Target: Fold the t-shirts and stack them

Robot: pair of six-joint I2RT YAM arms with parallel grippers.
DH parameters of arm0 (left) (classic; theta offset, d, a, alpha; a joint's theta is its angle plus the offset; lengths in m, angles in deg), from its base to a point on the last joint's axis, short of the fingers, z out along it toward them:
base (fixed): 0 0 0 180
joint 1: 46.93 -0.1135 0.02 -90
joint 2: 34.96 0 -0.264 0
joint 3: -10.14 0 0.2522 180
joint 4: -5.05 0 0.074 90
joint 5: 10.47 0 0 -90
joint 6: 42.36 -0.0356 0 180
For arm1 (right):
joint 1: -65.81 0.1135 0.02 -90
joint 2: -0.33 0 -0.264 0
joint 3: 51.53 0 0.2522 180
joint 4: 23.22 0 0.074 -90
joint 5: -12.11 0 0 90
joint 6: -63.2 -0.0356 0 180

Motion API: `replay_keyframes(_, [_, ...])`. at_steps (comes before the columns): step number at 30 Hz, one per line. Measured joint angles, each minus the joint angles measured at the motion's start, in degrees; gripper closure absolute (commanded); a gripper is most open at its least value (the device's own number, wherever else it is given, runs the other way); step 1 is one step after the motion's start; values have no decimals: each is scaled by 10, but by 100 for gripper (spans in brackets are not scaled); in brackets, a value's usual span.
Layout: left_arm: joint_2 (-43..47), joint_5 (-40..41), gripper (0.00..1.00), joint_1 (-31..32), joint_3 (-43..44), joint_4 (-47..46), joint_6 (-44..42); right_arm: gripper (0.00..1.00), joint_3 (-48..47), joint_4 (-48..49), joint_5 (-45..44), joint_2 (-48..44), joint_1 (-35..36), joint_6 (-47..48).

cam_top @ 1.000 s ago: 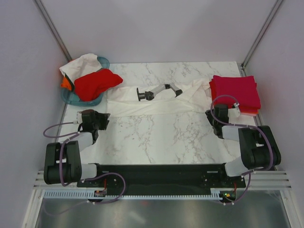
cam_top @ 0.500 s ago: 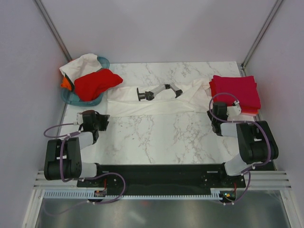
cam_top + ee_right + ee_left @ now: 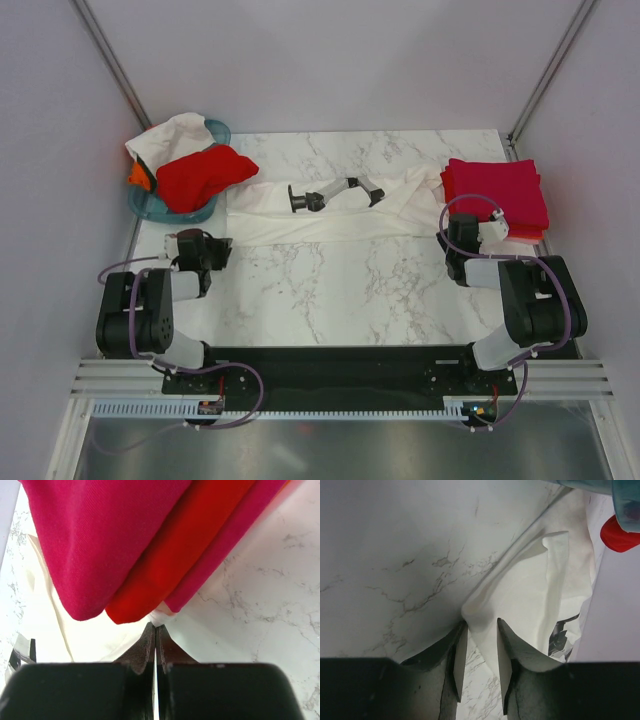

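Only the wrist views settle the grips: at 9 o'clock on the desk [image 3: 340,290] the left gripper [image 3: 479,630] stands part-spread astride a fold of the white t-shirt [image 3: 330,222]. At 3 o'clock the right gripper [image 3: 155,630] is pressed together at that shirt's edge, under the folded stack [image 3: 100,540]. Whether either truly pinches cloth is hard to make out; since a second ago the left arm's elbow has shifted, the shirt unmoved
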Motion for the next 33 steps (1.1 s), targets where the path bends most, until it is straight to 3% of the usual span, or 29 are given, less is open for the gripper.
replay_keyframes(2, [-8, 5, 67, 2, 4, -4, 1, 100, 0, 1, 0, 0, 0, 0])
replay_keyframes(6, [-37, 11, 98, 4, 22, -5, 6, 100, 0, 1, 0, 0, 0, 0])
replay_keyframes(15, [-35, 42, 98, 6, 68, 69, 3, 100, -7, -25, -1, -33, 0, 10])
replay_keyframes(27, [123, 53, 98, 7, 111, 247, -16, 100, -75, -165, -3, -153, 6, 18])
replay_keyframes(33, [169, 45, 98, 0, 185, 344, -28, 100, -139, -248, -1, -197, 6, 30])
